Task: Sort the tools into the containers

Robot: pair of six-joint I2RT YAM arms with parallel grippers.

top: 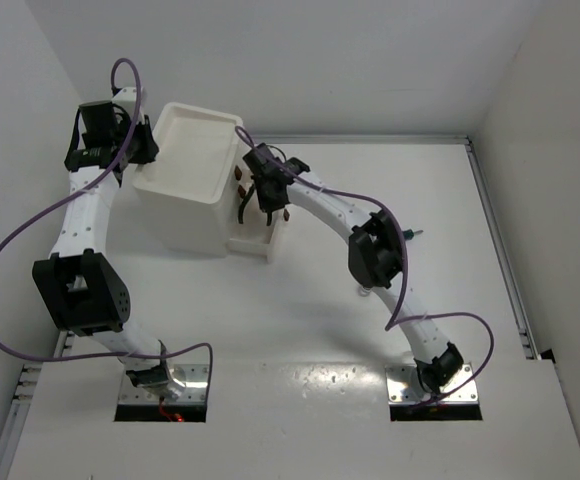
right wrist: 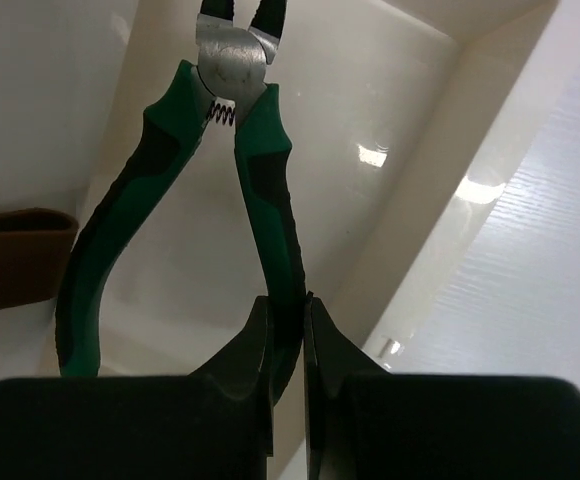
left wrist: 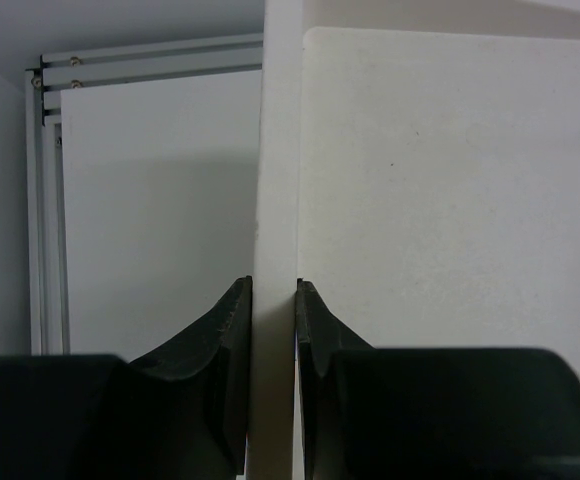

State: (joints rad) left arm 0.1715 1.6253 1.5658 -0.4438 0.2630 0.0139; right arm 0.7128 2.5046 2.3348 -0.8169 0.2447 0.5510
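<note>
Now the green-handled metal pliers (right wrist: 240, 150) lie about level across the right end effector (right wrist: 288, 300), which is pinched tight on one handle. The open white plastic drawer (right wrist: 400, 230) lies under them. The left end effector (left wrist: 274, 285) squeezes the white cabinet's wall (left wrist: 280, 150).

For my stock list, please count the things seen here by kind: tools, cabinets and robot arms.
Pliers: 1
Small tool, maybe a screwdriver: 1
Cabinet: 1
Arms: 2
Total: 5
</note>
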